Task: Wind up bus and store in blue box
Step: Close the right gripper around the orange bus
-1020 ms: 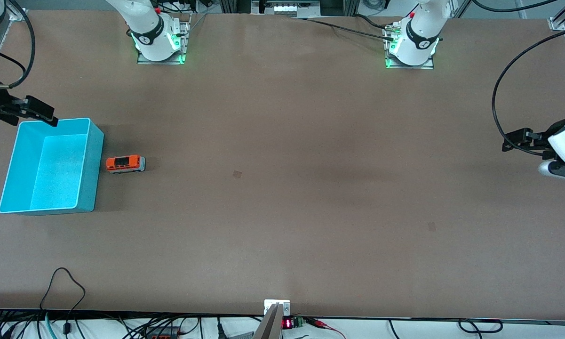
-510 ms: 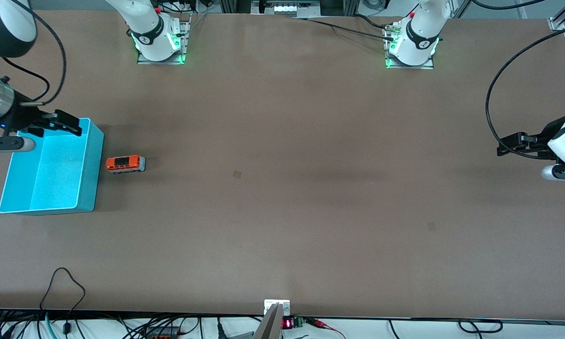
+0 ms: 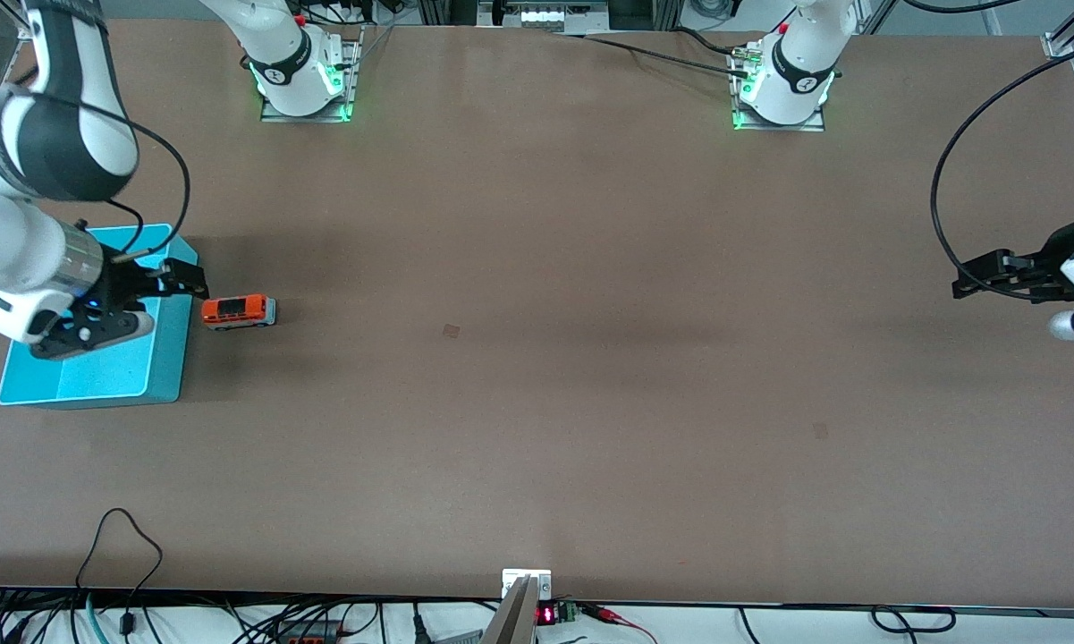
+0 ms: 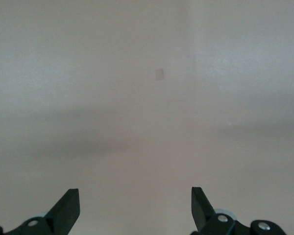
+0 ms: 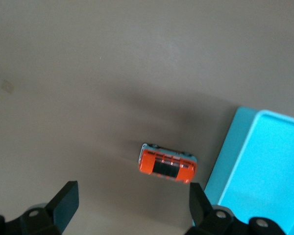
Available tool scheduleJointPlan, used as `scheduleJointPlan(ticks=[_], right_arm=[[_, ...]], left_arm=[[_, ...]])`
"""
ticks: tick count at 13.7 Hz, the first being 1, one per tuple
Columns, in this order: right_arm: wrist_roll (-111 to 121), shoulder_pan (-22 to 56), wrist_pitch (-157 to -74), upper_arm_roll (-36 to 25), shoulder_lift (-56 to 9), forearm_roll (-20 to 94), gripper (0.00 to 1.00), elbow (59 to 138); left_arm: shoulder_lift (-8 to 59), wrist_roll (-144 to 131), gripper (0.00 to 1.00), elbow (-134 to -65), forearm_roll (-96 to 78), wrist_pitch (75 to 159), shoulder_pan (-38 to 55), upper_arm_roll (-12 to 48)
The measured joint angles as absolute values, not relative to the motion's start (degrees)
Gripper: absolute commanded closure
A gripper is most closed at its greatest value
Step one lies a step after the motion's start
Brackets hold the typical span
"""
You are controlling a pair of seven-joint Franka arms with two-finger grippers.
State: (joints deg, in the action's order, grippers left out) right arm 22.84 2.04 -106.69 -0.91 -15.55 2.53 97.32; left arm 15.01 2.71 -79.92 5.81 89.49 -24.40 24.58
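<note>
The small orange bus (image 3: pixel 239 311) stands on the table beside the blue box (image 3: pixel 168 362), on the box's side toward the left arm's end. My right gripper (image 3: pixel 191 280) is open and empty over the box's wall next to the bus, and the arm covers part of the box. In the right wrist view the bus (image 5: pixel 167 166) lies just ahead of the open gripper (image 5: pixel 132 198), with the box's rim (image 5: pixel 235 161) beside it. My left gripper (image 3: pixel 961 275) waits open and empty over bare table at the left arm's end, and it shows open in its own wrist view (image 4: pixel 134 200).
The arm bases (image 3: pixel 302 80) (image 3: pixel 782 89) stand along the table's edge farthest from the front camera. A small dark mark (image 3: pixel 451 331) lies mid-table and another (image 3: pixel 821 430) toward the left arm's end. Cables hang along the edge nearest the front camera.
My right arm has swung from the table's end across the blue box, bringing its gripper close to the bus. The bus and box have not moved. The left gripper has barely shifted.
</note>
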Motion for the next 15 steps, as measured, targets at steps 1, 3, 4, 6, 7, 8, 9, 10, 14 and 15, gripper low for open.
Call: scheduleJointPlan(ticks=[1, 3, 4, 6, 7, 8, 9, 10, 14, 15], right_arm=[[27.2, 2.1, -109.0, -0.9, -16.3, 2.5, 0.0, 98.9], [37.9, 2.0, -114.4, -1.0, -16.7, 2.4, 0.0, 103.3], [43.6, 1.7, -117.1, -1.1, -16.7, 2.4, 0.0, 105.5], [54.1, 0.7, -120.3, -1.4, -16.7, 2.4, 0.0, 109.0], [58.8, 0.0, -120.9, -1.6, -16.8, 2.3, 0.0, 110.3], [63.8, -1.0, -121.3, -1.6, -17.0, 2.1, 0.0, 111.4], [68.8, -1.8, -122.4, -1.6, -17.4, 1.6, 0.0, 112.2], [73.2, -2.4, -124.1, -1.7, -17.8, 0.6, 0.0, 112.8], [80.5, -2.4, -128.9, -1.4, -20.0, -3.1, 0.0, 115.8], [81.6, -2.4, -130.1, -1.4, -20.6, -3.3, 0.0, 117.0]], left_arm=[[14.7, 2.7, 0.0, -79.9, 5.6, 89.5, -23.2, 23.1], [13.6, 2.7, 0.0, -80.6, 3.1, 89.6, -16.0, 14.9], [12.5, 2.7, 0.0, -81.9, 1.9, 90.4, -12.4, 10.8], [8.9, 1.7, 0.0, -86.8, 1.0, 93.5, -5.2, 3.7], [6.4, 0.5, 0.0, -90.2, 0.9, 95.7, -2.3, 1.1], [3.8, -0.3, 0.0, -93.6, 0.8, 97.4, -0.3, -0.6], [1.4, -0.8, 0.0, -96.5, 0.8, 98.3, 0.7, -1.4], [-0.4, -0.9, 0.0, -98.6, 0.8, 98.7, 1.0, -1.7], [-2.2, -0.9, 0.0, -101.2, 0.8, 97.6, 1.1, -2.0], [-2.2, -0.9, 0.0, -101.2, 0.8, 96.8, 1.1, -2.0]])
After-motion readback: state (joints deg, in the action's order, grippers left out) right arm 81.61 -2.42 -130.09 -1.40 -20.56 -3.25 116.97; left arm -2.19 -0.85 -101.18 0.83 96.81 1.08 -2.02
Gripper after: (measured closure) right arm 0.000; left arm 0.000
